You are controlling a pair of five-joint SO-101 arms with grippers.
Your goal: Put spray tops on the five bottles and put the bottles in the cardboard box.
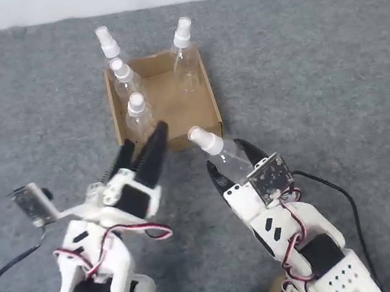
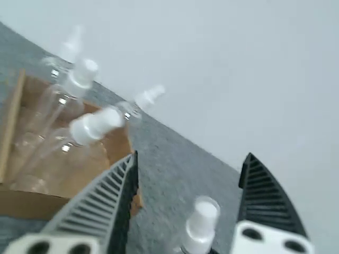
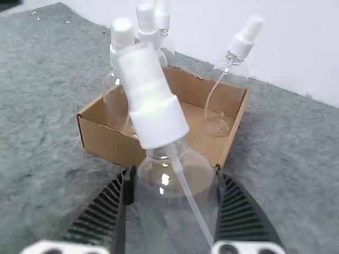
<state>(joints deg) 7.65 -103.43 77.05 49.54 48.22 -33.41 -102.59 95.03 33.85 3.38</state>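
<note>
The cardboard box [image 1: 213, 106] lies at the middle back of the table. Two capped clear bottles [image 1: 137, 114] stand along its left side and one [image 1: 185, 63] at its back right. Another capped bottle [image 1: 107, 45] is at the back left corner; I cannot tell whether it is inside. My right gripper [image 1: 227, 157] is shut on a fifth capped bottle [image 1: 213, 145], tilted just in front of the box [image 3: 159, 124]; its spray top [image 3: 151, 106] looms close. My left gripper [image 1: 146, 137] is open at the box's front left, nothing between its fingers [image 2: 114, 201].
Grey felt covers the table [image 1: 329, 60], with free room on both sides of the box. A pale wall [image 2: 238, 63] rises behind the table. The two arms stand close together in front of the box.
</note>
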